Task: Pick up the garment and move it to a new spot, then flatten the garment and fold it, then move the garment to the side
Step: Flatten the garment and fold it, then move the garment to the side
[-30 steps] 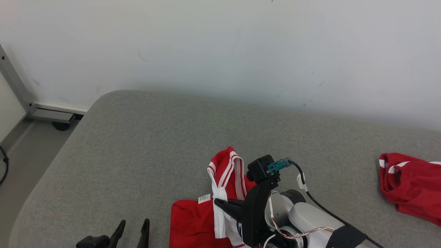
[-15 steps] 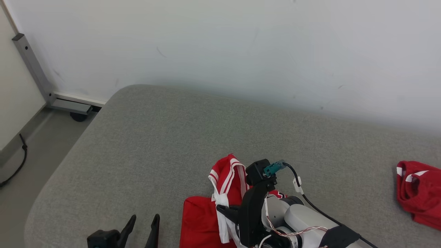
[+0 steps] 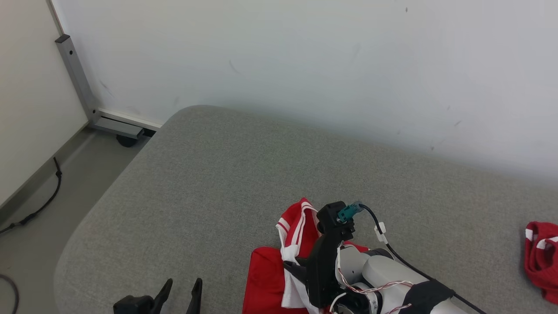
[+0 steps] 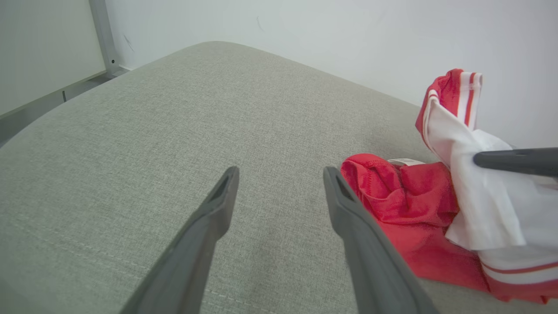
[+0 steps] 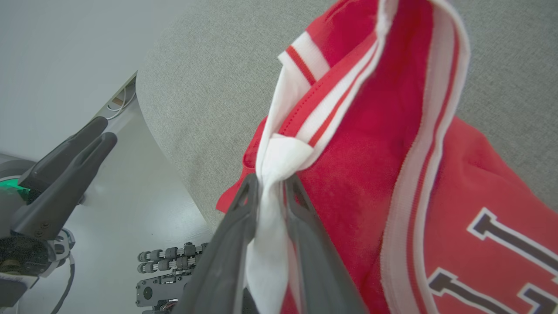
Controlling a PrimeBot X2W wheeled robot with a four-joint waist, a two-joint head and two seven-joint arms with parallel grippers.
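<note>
- Grey woven upholstery (image 3: 209, 174) covers the round-cornered work surface, which stands against a scuffed white wall (image 3: 305, 65). A metal post (image 3: 78, 78) and a dark cable (image 3: 41, 205) on the floor lie off its left end.
- The red jersey (image 3: 266, 279) lies at the near edge of the surface, just right of the middle. One part, with white and red striped trim, is pulled up into a peak.
- The right gripper (image 5: 271, 181) has its fingers almost together, with a bunched strip of the jersey's white trim pinched between them.
- Dark, white-outlined block lettering (image 5: 501, 244) shows on the jersey's chest. It is cut off, so no word can be read.
- A small white label (image 4: 403, 162) sits at the jersey's edge, its print too small to read.
- The left gripper (image 4: 281, 172) hovers over bare upholstery beside the jersey, fingers spread wide and nothing between them.
- A second red garment (image 3: 540, 257) with white stripes lies at the far right, well apart.
</note>
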